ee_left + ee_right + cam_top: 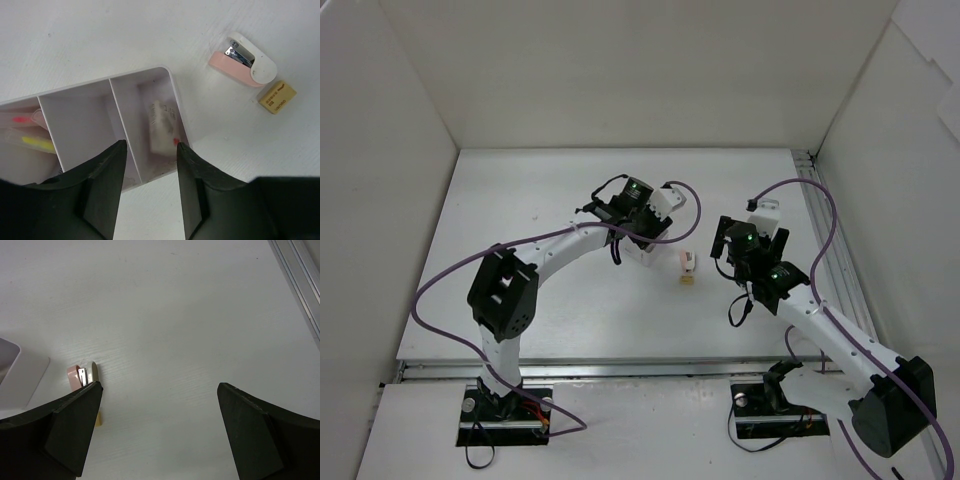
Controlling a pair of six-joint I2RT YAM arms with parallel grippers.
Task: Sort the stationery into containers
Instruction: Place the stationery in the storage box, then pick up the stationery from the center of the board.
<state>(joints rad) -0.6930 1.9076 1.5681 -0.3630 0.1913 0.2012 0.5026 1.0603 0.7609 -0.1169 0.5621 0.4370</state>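
The white tabletop (520,200) offers much bare room; along its right and front edges run metal rails (295,280). The box (80,125) lies near the middle, and we see three compartments in it. The left claw (149,160) hangs over the right-end compartment, its fingers moderately apart and holding nothing. The right claw (159,387) is spread wide over bare tabletop, also with nothing in it, well apart from the rails.

Between the two claws lie a small pink stapler (240,67) and, just beside it, a tan eraser (276,97), near the box but not touching it. We judge that these two wait for sorting, and their closeness asks for a careful approach. A white eraser (162,125) lies already in the right-end compartment. A pink pen (20,119) and a yellow pen (37,144) lie in the left-end one.
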